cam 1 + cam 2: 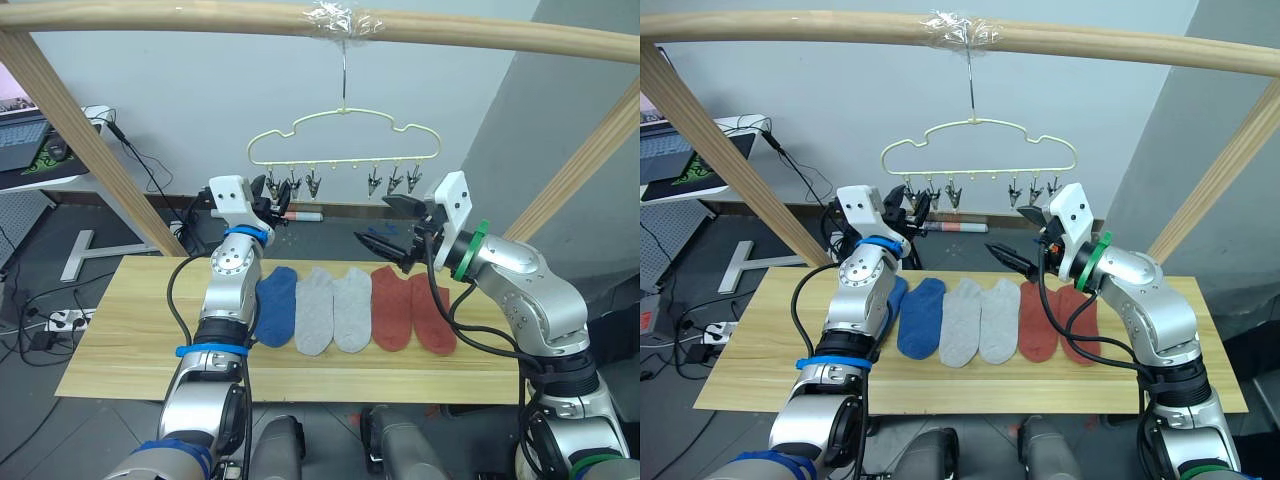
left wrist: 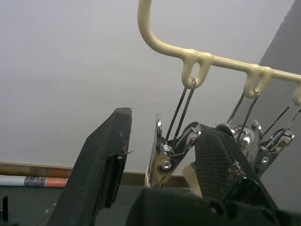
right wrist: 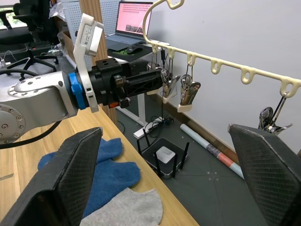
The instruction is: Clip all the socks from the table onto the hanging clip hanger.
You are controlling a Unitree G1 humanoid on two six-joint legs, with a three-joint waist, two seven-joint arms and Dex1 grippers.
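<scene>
Pale plank table (image 1: 130,345) under a round wooden pole frame (image 1: 150,24): from my head cameras, all the soft ankle socks lie side by side, two blue, two light grey (image 1: 333,309) and two rust red (image 1: 411,308), none clipped yet. One blue sock (image 1: 897,292) peeks out behind my left forearm. At twelve o'clock above them hangs the thin pale-yellow wavy wire clip hanger (image 1: 343,136), its metal clips bare.

Left wrist camera: my left gripper (image 2: 162,155) stands spread, empty, its fingers (image 2: 101,165) straddling the end metal clip (image 2: 165,148), not yet squeezing.

Right wrist camera: my right gripper (image 3: 171,176) is wide apart, holding nothing, near the hanger's far clips (image 3: 270,120).

I judge the clip should be pinched squarely on its handles, while my right arm fetches a sock and feeds its cuff in before I let go.
</scene>
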